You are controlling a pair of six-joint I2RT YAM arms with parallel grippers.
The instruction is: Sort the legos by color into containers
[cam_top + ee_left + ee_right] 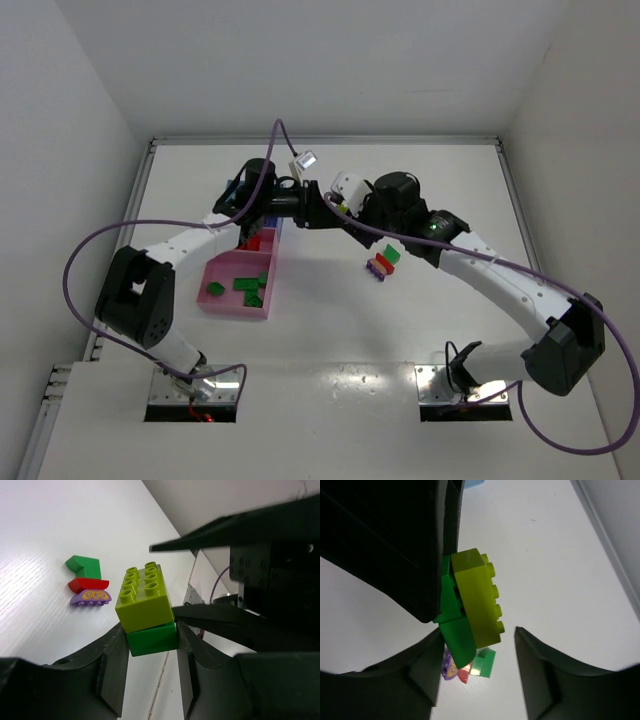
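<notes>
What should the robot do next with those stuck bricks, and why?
Probably shut the right gripper on the lime brick and pull: its jaws stand open by it, and it is stuck to the green brick clamped in the left gripper.

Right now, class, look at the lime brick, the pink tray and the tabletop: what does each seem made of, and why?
Lime brick, on a green brick: hard moulded plastic, it seems; smooth, softly glossy, crisp studs. Pink tray: probably thin plastic, even matte colour; too small for more. Tabletop: white sheet with fine parallel ribs, perhaps corrugated plastic or laminate.
</notes>
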